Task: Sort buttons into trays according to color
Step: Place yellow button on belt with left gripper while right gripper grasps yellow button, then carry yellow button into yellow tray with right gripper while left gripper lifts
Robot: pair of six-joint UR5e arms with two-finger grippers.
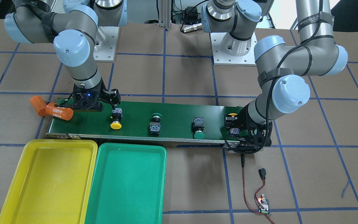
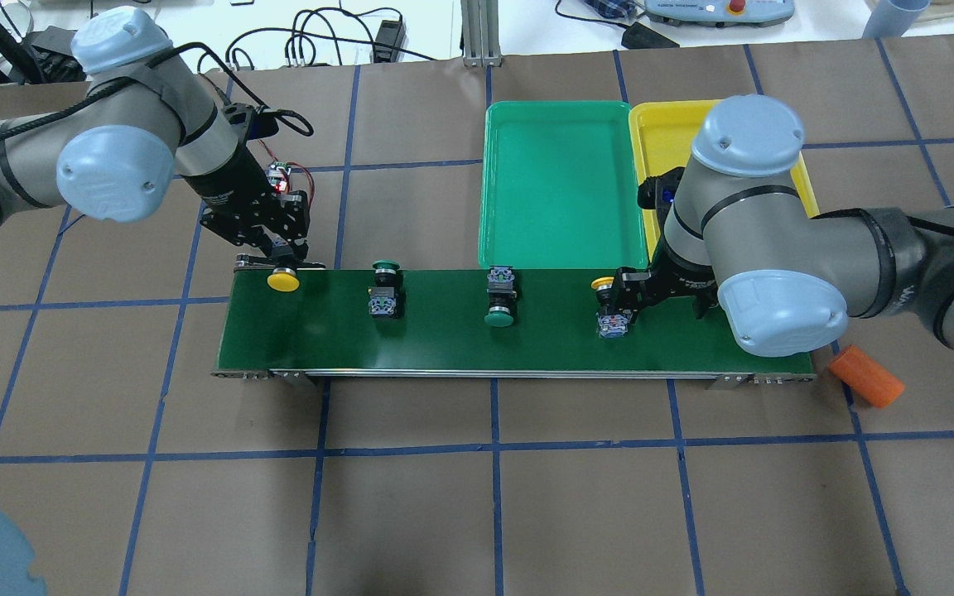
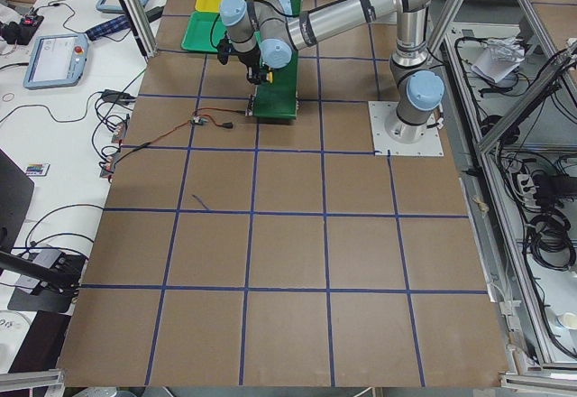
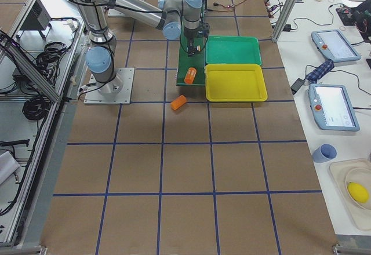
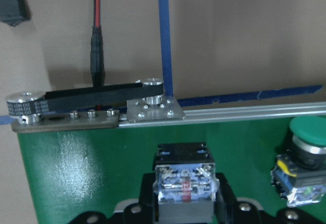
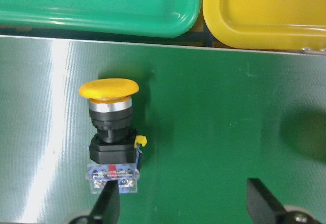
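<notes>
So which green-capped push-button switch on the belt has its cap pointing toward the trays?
The green-capped push-button switch nearer the left gripper; the other green-capped switch, in front of the green plastic tray, points its cap toward the robot.

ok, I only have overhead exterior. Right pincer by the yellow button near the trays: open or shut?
Observer: Open. Right wrist view shows the right pincer spread wide, the yellow button lying off-centre, in line with one fingertip.
Operator: And the other arm?
Observer: Left wrist view shows the left pincer with fingers flanking the other yellow button; contact unclear.
Operator: Anything hidden under the right elbow?
Observer: Yes, front view shows a second orange cylinder, marked 4680, at the belt end.
</notes>
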